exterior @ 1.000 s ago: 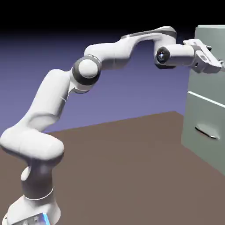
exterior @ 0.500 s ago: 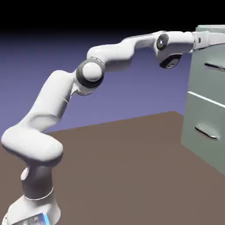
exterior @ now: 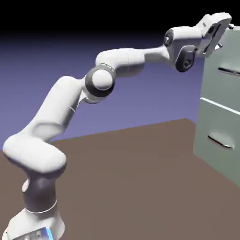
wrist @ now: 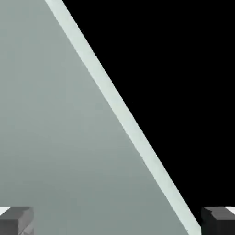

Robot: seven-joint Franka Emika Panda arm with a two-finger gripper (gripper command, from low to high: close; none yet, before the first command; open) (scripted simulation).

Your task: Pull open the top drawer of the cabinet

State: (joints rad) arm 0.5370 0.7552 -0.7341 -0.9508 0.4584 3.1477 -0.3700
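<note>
The cabinet (exterior: 232,168) stands at the exterior view's right edge, pale grey-green. Its top drawer (exterior: 219,86) looks closed, and the dark bar handle (exterior: 229,71) has nothing on it. My gripper (exterior: 228,26) is well above that handle, up at the cabinet's top front edge. In the hand view the two grey fingertips (wrist: 16,221) sit far apart at the bottom corners with nothing between them, so my gripper (wrist: 117,225) is open. A flat grey-green cabinet face (wrist: 59,128) fills the left of that view, ending in a lighter slanted edge (wrist: 131,126) against black.
The lower drawer (exterior: 216,157), also closed, carries the same bar handle (exterior: 220,140). The brown table (exterior: 131,187) stretches between the robot's base and the cabinet. The arm arches high from the lower left.
The hand has risen from in front of the top drawer's handle to the cabinet's top edge, and the wrist has turned over. The jaws stayed open.
</note>
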